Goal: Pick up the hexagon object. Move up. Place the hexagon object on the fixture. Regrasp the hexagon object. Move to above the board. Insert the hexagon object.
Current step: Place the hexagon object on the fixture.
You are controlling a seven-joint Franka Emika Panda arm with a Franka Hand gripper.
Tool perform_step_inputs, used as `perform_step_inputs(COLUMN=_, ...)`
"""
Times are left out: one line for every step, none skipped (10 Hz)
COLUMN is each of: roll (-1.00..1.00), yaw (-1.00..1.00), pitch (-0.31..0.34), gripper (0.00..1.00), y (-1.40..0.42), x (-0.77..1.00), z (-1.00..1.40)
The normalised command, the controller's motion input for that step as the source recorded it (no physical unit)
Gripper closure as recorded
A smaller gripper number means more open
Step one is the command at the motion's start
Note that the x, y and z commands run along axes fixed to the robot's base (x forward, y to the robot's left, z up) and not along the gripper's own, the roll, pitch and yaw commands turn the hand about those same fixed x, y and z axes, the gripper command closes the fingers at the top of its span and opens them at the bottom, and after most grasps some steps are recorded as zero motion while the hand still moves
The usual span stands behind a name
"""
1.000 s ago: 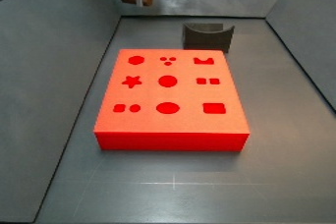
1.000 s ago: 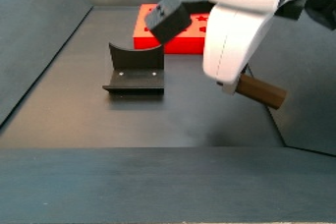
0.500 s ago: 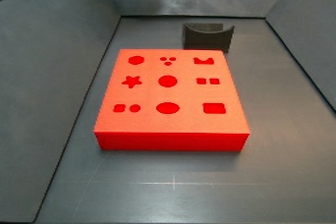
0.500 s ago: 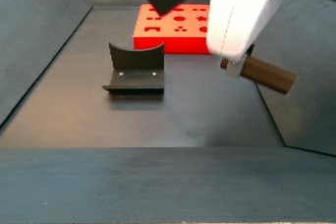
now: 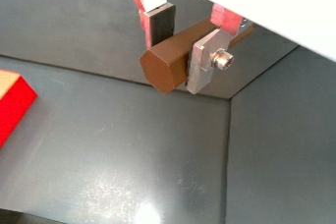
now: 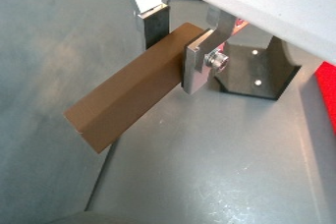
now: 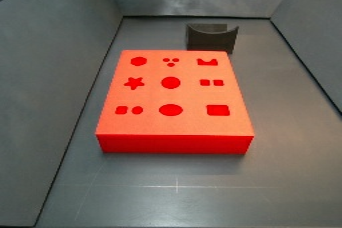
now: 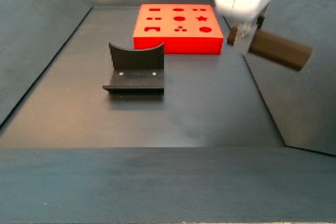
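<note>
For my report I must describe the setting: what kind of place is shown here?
Probably a robot test cell for peg insertion: a grey walled enclosure holding a red board with shaped cut-outs, a dark fixture, and a raised gripper shut on the hexagon object.

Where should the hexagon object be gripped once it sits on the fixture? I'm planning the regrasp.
Probably near one end, from above. The gripper now clamps the hexagon object across its flat sides at one end, leaving most of the length protruding. The fixture has a top notch, open from above.
</note>
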Motion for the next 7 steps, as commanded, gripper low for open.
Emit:
perform_step_inputs(roll=0.11, yaw=0.03, pitch=0.104, gripper=1.0, y=0.0, x=-0.01, z=0.31)
perform_step_inputs(roll=0.11, yaw=0.04, pitch=0.108, gripper=1.0, y=0.0, x=-0.01, z=0.22)
perform_step_inputs(roll=0.01, yaw=-1.0, pitch=-0.05, gripper=1.0, y=-1.0, x=0.88, z=-0.08)
perform_step_inputs(roll=0.01, yaw=-1.0, pitch=-0.049, gripper=1.0, y=-1.0, x=0.89, z=-0.09)
perform_step_inputs(roll=0.0, yaw=-1.0, pitch=-0.052, gripper=1.0, y=-1.0, x=0.94, z=-0.1)
perform_step_inputs(roll=0.0, yaw=-1.0, pitch=-0.048, gripper=1.0, y=-0.98, x=1.0, z=-0.1)
perform_step_inputs(roll=-0.01, yaw=-1.0, pitch=-0.044, gripper=1.0, y=-0.9, x=1.0, z=-0.1)
